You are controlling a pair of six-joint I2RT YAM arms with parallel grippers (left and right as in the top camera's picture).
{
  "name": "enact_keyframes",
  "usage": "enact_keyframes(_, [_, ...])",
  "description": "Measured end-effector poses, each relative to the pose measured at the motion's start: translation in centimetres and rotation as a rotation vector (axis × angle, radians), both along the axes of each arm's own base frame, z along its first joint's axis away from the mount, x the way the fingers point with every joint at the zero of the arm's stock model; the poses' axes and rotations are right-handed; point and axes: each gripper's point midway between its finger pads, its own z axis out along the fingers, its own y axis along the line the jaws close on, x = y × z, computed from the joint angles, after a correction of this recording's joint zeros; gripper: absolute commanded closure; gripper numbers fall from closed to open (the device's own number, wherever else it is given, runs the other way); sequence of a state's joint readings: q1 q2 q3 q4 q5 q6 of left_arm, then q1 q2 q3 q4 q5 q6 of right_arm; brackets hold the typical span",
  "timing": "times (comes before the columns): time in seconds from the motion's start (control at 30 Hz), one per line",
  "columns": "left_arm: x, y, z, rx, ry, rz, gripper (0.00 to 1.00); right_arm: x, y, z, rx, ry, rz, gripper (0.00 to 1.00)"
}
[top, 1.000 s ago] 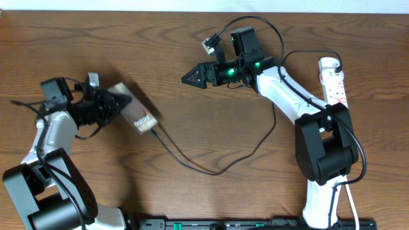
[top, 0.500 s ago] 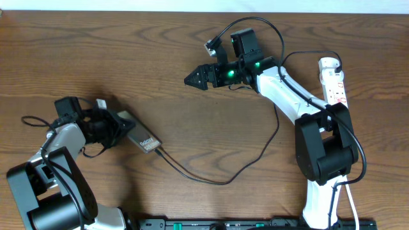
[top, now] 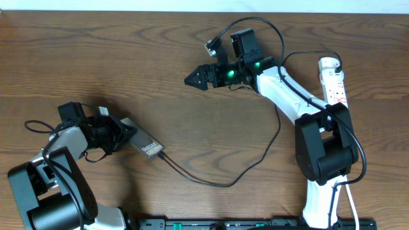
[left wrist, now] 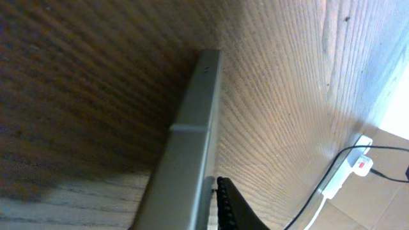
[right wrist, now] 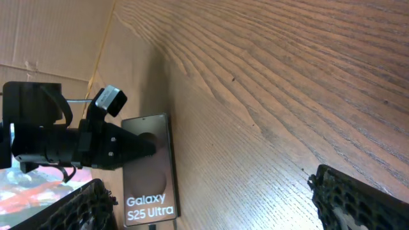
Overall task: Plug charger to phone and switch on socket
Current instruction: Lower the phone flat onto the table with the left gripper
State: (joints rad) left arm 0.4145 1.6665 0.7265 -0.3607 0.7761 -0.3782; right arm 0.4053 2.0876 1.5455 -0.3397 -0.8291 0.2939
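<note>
The phone (top: 144,143) is tilted near the tabletop's front-left corner, screen up (its "Galaxy S25 Ultra" lettering shows in the right wrist view). The left gripper (top: 123,133) touches the phone's end nearer the left edge; whether its 2 fingers pinch it cannot be told. The charger (top: 211,183) meets the phone's other end and loops along the front. The right gripper (top: 193,79), nearer the back edge, gapes wide, empty. The socket (top: 337,88) lies along the right edge.
</note>
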Motion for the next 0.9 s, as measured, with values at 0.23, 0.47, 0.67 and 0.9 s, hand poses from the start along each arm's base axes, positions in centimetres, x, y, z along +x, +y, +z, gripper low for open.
enact_keyframes(0.23, [-0.4, -0.1, -0.1, -0.010, 0.022, 0.006, 0.57, 0.0, 0.0, 0.0, -0.001, -0.001, 0.001, 0.01])
enact_keyframes(0.47, [-0.7, -0.7, 0.3, -0.045, 0.034, 0.004, 0.37, -0.1, 0.0, -0.1, -0.004, 0.001, 0.004, 0.01])
enact_keyframes(0.67, [-1.1, -1.1, 0.6, -0.070, 0.047, 0.001, 0.28, -0.1, -0.1, -0.1, -0.005, -0.003, 0.007, 0.01])
enact_keyframes(0.9, [-2.7, -1.4, 0.5, -0.083, 0.144, 0.016, 0.22, -0.2, -0.1, -0.2, -0.006, 0.000, 0.007, 0.01])
